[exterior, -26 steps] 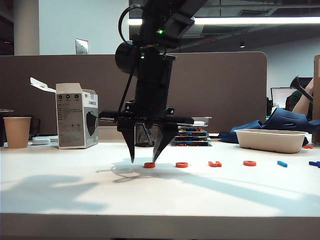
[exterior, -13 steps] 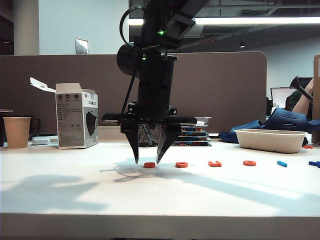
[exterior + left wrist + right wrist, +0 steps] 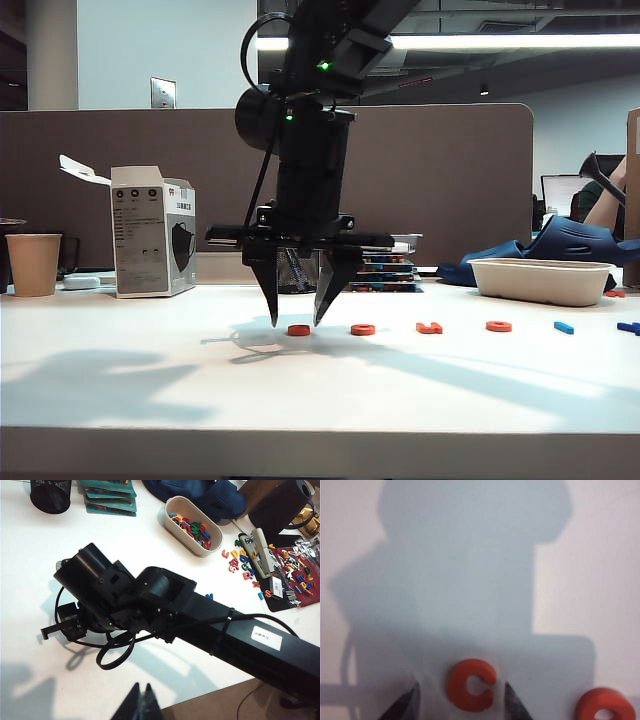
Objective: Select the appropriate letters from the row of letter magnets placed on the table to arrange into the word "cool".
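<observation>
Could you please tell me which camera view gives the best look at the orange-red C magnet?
The right wrist view: the C magnet is seen from above, its shape plain, lying between the open right gripper's fingertips. The exterior view shows it edge-on, a flat red disc under that gripper. In the left wrist view the arm hides it.

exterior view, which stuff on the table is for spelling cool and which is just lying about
For the job:
- C, between the open right gripper's fingertips
- two O's
- light-blue bar

Just lying about:
- hook-shaped magnet
- darker blue magnet
- paper cup
- box
- white tray

The left gripper is idle, raised above the table.
</observation>
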`<action>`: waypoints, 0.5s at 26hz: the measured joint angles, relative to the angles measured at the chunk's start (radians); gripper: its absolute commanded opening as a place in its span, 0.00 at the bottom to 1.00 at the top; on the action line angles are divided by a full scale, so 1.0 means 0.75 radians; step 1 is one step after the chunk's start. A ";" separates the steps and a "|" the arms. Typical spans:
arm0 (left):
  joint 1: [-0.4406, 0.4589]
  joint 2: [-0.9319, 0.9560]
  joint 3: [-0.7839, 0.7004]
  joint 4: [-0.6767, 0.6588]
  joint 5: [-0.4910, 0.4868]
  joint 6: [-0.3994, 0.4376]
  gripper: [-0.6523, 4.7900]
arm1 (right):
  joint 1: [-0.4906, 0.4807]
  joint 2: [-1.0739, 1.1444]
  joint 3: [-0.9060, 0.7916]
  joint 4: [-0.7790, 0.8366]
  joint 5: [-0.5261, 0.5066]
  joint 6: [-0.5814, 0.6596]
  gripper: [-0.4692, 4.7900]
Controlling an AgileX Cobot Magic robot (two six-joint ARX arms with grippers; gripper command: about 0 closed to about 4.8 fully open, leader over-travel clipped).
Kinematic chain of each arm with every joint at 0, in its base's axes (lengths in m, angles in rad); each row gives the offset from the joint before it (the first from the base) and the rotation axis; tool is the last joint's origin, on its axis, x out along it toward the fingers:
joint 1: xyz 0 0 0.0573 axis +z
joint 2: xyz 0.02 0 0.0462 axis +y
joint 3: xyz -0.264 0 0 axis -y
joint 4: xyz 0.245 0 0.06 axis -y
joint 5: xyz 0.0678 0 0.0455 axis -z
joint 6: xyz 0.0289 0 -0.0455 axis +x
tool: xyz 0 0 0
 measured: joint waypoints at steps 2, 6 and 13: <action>0.000 0.000 0.000 0.000 0.000 0.000 0.11 | -0.001 0.002 0.001 0.002 0.000 0.000 0.49; 0.000 0.000 0.000 0.000 0.000 0.000 0.11 | -0.004 0.021 0.004 -0.003 -0.001 0.005 0.49; 0.000 0.000 0.000 0.001 0.000 0.000 0.11 | -0.003 0.025 0.008 -0.004 -0.012 0.020 0.49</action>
